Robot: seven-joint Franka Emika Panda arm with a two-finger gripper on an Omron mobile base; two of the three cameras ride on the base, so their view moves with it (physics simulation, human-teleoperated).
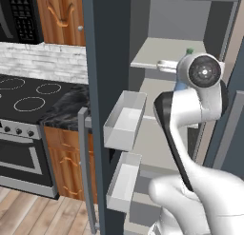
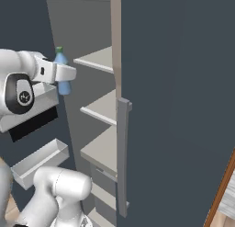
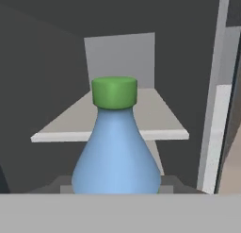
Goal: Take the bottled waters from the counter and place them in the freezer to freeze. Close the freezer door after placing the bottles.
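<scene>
One small light blue bottle with a green cap is held upright between the closed fingers of the white two-finger gripper (image 2: pixel 64 74), directly ahead of the hand, just before a light grey shelf (image 3: pixel 113 119) inside the open dark blue-grey freezer (image 1: pixel 181 39).

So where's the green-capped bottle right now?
The green-capped bottle is held upright in the gripper, in front of the open freezer, near an upper shelf.

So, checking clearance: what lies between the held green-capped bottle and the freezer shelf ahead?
Nothing: in the hand view the stretch from green-capped bottle to shelf is bare.
</scene>
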